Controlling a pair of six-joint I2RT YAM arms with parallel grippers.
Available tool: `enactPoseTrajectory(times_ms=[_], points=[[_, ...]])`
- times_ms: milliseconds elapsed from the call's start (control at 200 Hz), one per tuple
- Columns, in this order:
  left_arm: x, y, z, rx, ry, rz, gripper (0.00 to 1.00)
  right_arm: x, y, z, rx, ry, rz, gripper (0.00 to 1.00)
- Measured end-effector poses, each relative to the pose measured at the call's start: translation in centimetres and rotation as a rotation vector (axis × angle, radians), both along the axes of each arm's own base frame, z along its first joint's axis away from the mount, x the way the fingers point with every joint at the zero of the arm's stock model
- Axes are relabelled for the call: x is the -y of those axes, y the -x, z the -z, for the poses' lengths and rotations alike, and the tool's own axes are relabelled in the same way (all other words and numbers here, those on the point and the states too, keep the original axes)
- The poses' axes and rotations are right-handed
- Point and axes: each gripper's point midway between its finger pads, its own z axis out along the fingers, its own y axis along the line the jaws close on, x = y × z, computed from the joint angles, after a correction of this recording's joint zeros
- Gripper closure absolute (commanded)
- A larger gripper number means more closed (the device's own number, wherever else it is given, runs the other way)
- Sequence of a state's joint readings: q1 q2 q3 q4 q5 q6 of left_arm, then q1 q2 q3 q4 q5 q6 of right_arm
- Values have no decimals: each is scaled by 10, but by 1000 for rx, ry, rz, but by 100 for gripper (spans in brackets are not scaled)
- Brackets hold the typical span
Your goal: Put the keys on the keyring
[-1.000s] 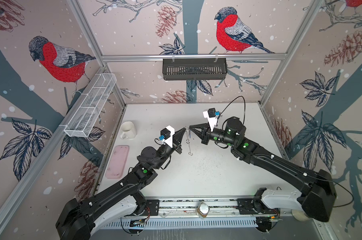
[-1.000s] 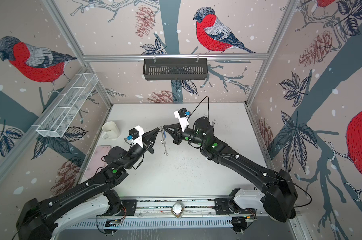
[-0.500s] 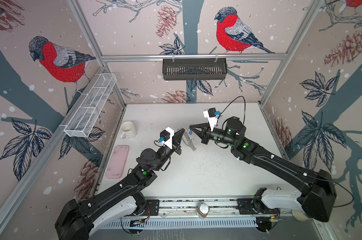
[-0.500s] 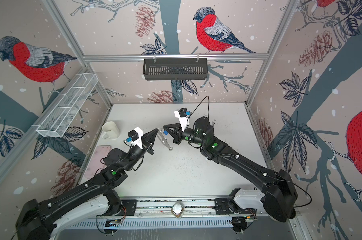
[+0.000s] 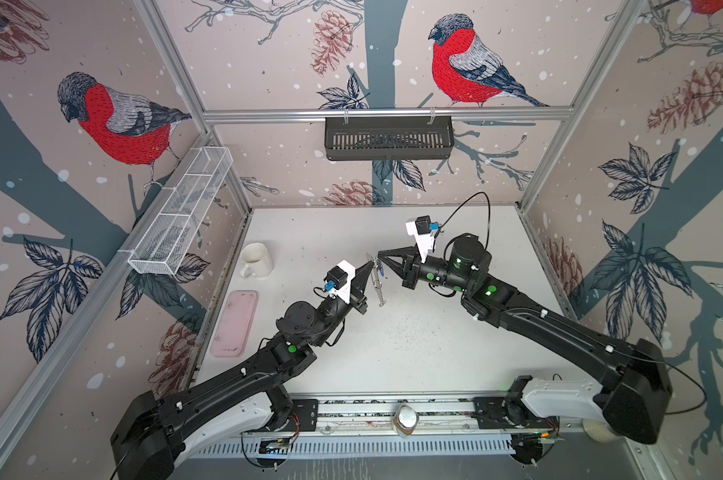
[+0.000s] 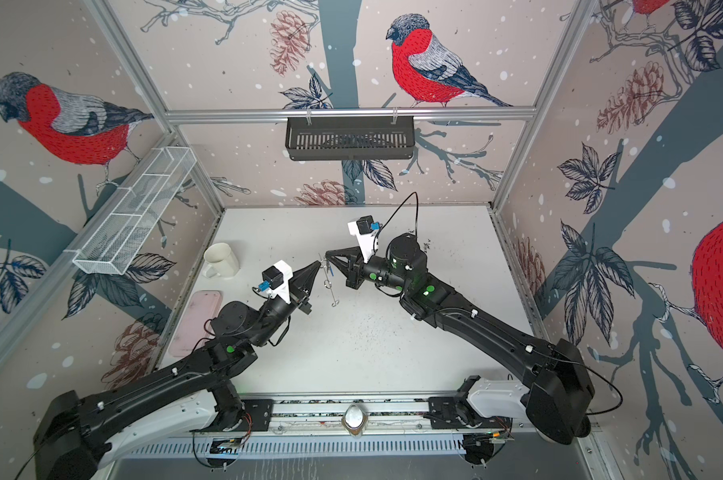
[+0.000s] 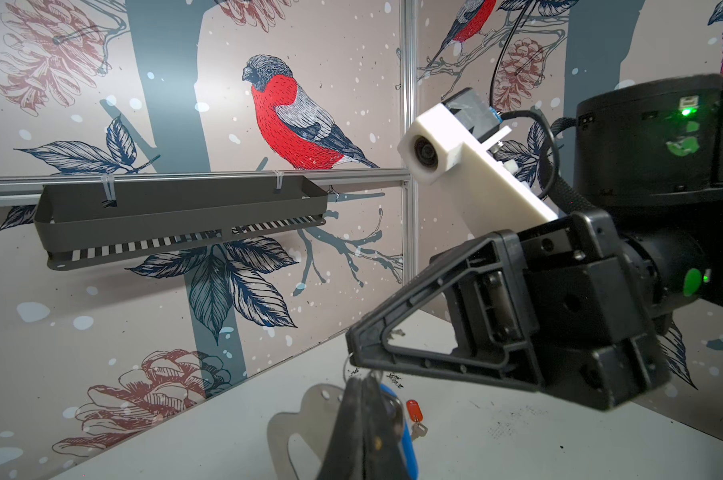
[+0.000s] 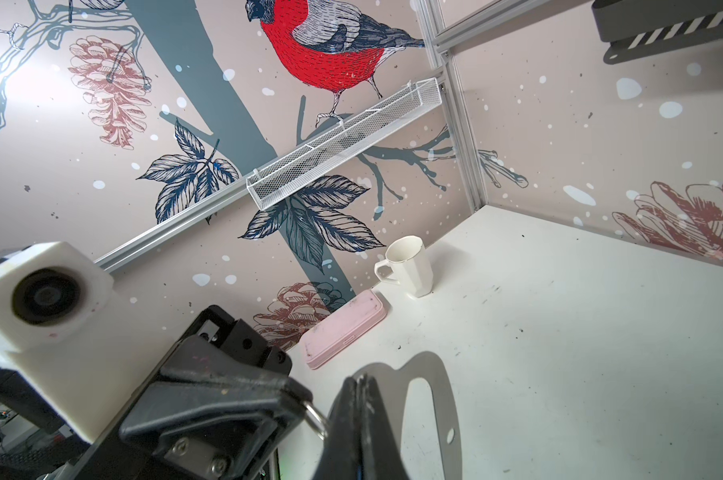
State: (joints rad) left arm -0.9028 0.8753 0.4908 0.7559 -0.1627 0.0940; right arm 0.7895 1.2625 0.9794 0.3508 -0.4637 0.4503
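- left gripper [image 5: 370,269] and right gripper [image 5: 379,254] meet tip to tip above the table [image 5: 414,353] in both top views; each has its jaws pressed together with no gap showing
- silver ring [image 8: 316,415] sits right between the two tips in the right wrist view, touching both; which jaw actually pinches it I cannot tell
- keyring [image 5: 379,286] hangs edge-on straight below the meeting tips; whether its lower end touches the table I cannot tell
- from the left wrist view, the keyring's flat grey plate [image 7: 293,419] shows just behind the left gripper's fingers [image 7: 349,436]
- keys [image 7: 419,430]: blue tag [image 7: 401,440] sits close against the left gripper's fingers, on the side away from the plate; red tag [image 7: 414,409] and one small silver key are just past it, under the right gripper's tip; hanging or lying on the table, cannot tell
- mug [image 5: 257,259] and pink case [image 5: 233,324] stand on the table well off to the left gripper's outer side, far from the right gripper; the two are near each other but apart
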Motion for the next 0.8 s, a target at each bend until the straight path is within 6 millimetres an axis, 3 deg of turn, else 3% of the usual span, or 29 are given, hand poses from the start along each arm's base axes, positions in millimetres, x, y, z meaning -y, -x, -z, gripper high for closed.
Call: enactPoseTrajectory(times_ms=[430, 580, 800], points=[[-3, 1, 0, 45, -30, -127, 100, 1, -2, 1, -18, -3, 14, 100], [-2, -1, 4, 45, -52, -158, 100, 6, 1, -10, 4, -24, 20, 100], [-2, -2, 4, 52, -61, -188, 100, 6, 1, -9, 1, -21, 20, 100]])
